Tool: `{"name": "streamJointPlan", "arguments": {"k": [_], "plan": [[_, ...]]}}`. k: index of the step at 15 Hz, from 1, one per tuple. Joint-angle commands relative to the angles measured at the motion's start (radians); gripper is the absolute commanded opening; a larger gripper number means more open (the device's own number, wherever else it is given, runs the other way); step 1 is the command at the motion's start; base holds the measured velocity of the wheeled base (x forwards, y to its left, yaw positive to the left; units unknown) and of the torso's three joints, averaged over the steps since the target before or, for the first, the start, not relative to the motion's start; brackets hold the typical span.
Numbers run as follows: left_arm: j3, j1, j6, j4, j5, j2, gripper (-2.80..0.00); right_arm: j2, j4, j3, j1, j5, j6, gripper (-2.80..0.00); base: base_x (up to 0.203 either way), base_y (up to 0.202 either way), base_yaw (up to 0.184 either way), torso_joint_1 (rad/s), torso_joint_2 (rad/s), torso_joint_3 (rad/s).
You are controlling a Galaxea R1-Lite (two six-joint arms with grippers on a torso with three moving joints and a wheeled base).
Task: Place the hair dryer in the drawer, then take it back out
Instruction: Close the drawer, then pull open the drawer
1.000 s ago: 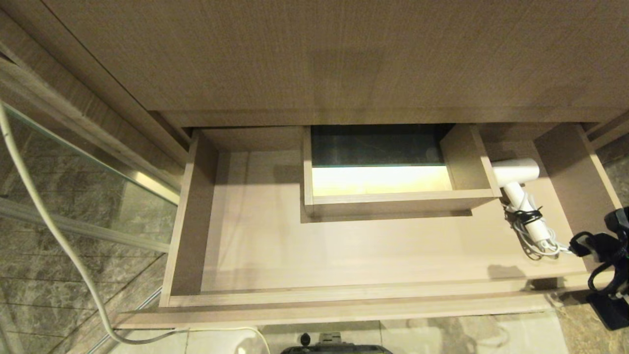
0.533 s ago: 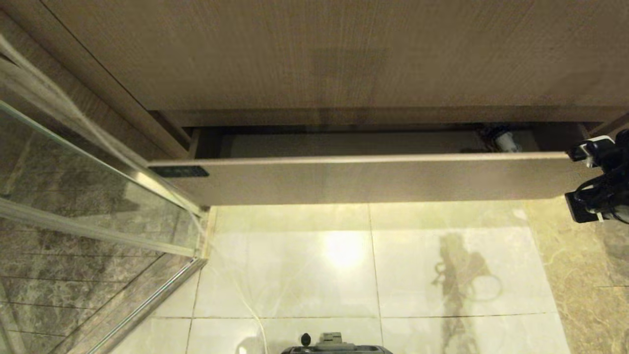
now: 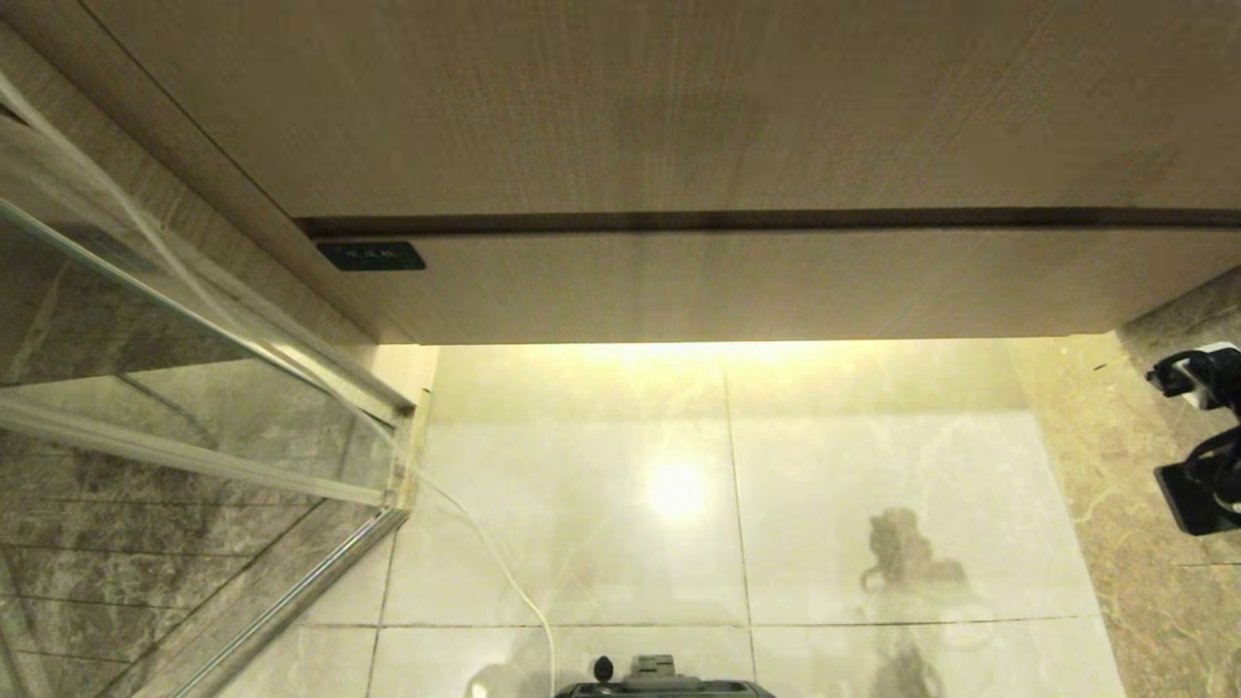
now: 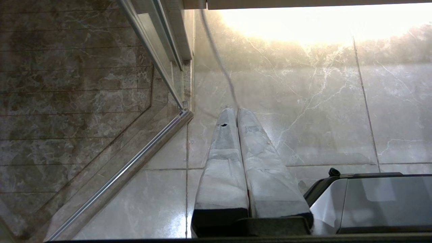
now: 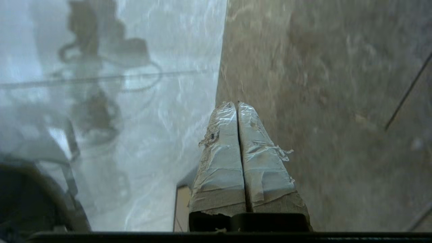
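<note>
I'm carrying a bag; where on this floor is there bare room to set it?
The pale floor tiles between the closed drawer and the robot base look bare. It is tighter left, by the glass door and white cable, and right, near the right gripper.

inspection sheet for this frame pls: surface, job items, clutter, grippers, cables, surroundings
Surface: glossy pale floor tiles, bright light reflection.
Job's things: drawer fully shut, black label at its left end; hair dryer not visible.
Clutter: nothing seen.
Grippers: right gripper shut, empty, over the floor to the right of the drawer; left gripper closed on the white cable, over the floor.
Cables: white cable trailing across the floor by the glass.
Surroundings: glass partition at left, wood-grain cabinet above the drawer.
</note>
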Motion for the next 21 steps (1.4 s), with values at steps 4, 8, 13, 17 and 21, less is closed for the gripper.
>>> {"name": "streamJointPlan", "arguments": {"k": [4, 8, 13, 17, 21], "plan": [[0.002, 0.000, 0.000, -0.001, 0.000, 0.000, -2.80, -0.305, -0.002, 0.171, 0.066, -0.011, -0.036, -2.80, 0.000, 0.000, 0.000, 0.000, 0.00, 0.000], [0.002, 0.000, 0.000, -0.001, 0.000, 0.000, -2.80, -0.645, -0.012, 0.333, 0.156, -0.013, -0.039, -2.80, 0.000, 0.000, 0.000, 0.000, 0.00, 0.000], [0.002, 0.000, 0.000, -0.001, 0.000, 0.000, -2.80, -1.229, 0.074, 0.526, 0.246, 0.004, -0.021, -2.80, 0.000, 0.000, 0.000, 0.000, 0.00, 0.000], [0.002, 0.000, 0.000, -0.001, 0.000, 0.000, -2.80, -1.483, 0.112, 0.625, 0.335, 0.277, 0.208, -2.80, 0.000, 0.000, 0.000, 0.000, 0.00, 0.000], [0.002, 0.000, 0.000, -0.001, 0.000, 0.000, -2.80, -1.483, 0.015, 0.687, 0.345, 0.364, 0.318, -2.80, 0.000, 0.000, 0.000, 0.000, 0.00, 0.000]]}}
